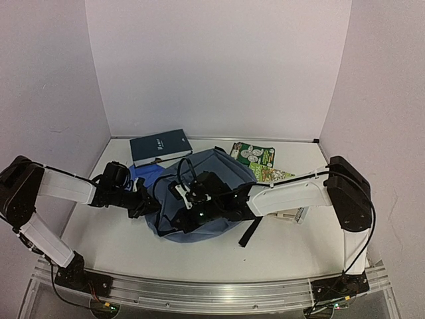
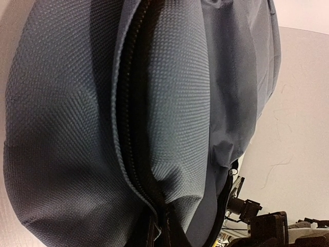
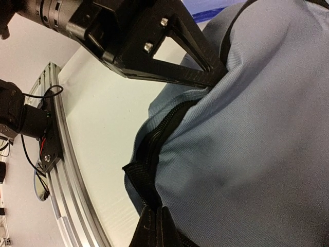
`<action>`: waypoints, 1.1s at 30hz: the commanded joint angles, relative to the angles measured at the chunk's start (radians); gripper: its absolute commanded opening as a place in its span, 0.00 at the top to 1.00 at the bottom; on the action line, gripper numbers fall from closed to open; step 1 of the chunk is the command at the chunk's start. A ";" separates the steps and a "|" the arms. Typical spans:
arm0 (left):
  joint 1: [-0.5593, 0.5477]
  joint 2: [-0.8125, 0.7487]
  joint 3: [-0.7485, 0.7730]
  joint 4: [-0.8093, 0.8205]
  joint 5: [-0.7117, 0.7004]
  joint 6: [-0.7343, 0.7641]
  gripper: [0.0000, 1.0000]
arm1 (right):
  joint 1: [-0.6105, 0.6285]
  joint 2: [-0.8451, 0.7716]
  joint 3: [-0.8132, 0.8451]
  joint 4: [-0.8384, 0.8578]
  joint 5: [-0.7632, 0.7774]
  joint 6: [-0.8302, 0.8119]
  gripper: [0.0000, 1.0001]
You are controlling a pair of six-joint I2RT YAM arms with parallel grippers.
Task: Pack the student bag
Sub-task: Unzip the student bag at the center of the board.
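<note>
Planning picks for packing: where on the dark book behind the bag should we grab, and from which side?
Probably its left short end, approached from the left, pinching top and bottom covers. The dark book lies flat behind the student bag, which crowds its right corner. Its left end has bare table beside it, and its face looks too broad to span from above.

A robotics lab: bare white walls [image 1: 219, 66] box in a white table [image 1: 119, 239], with a left arm [image 1: 66, 188] and right arm [image 1: 292, 194] bolted to a rail [image 1: 212, 294] at its near edge.
</note>
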 commanded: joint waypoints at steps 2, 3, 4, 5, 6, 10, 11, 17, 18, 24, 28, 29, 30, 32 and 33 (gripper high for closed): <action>-0.015 -0.061 0.102 -0.063 -0.062 0.089 0.94 | 0.010 -0.037 -0.002 0.106 0.110 0.041 1.00; -0.015 -0.091 0.106 -0.104 -0.093 0.102 0.87 | 0.011 -0.050 -0.012 0.106 0.126 0.044 1.00; -0.014 -0.122 0.108 -0.151 -0.125 0.112 0.75 | 0.011 -0.059 -0.023 0.106 0.139 0.045 1.00; -0.013 -0.157 0.109 -0.193 -0.159 0.124 0.67 | 0.011 -0.066 -0.032 0.107 0.147 0.047 1.00; -0.012 -0.188 0.110 -0.225 -0.186 0.133 0.63 | 0.011 -0.072 -0.037 0.108 0.151 0.048 1.00; -0.011 -0.293 0.112 -0.368 -0.256 0.158 0.54 | 0.011 -0.077 -0.048 0.112 0.154 0.055 1.00; -0.011 -0.312 0.113 -0.390 -0.256 0.163 0.55 | 0.010 -0.078 -0.049 0.116 0.151 0.057 1.00; -0.031 -0.408 0.093 -0.399 -0.184 0.146 0.84 | 0.012 -0.087 -0.057 0.146 0.144 0.061 1.00; -0.041 -0.420 0.093 -0.394 -0.177 0.140 0.87 | 0.011 -0.088 -0.058 0.149 0.141 0.061 1.00; -0.139 -0.382 0.109 -0.322 -0.173 0.083 0.95 | 0.011 -0.082 -0.062 0.164 0.129 0.068 1.00; -0.179 -0.316 0.121 -0.262 -0.157 0.054 1.00 | 0.011 -0.083 -0.063 0.173 0.123 0.075 1.00; -0.184 -0.305 0.119 -0.240 -0.147 0.045 1.00 | 0.011 -0.083 -0.063 0.175 0.122 0.076 1.00; -0.189 -0.295 0.119 -0.221 -0.137 0.035 1.00 | 0.011 -0.083 -0.064 0.177 0.121 0.077 1.00; -0.199 -0.275 0.121 -0.192 -0.124 0.018 1.00 | 0.011 -0.083 -0.066 0.181 0.120 0.080 1.00; -0.203 -0.267 0.123 -0.184 -0.121 0.013 1.00 | 0.011 -0.084 -0.067 0.184 0.120 0.081 1.00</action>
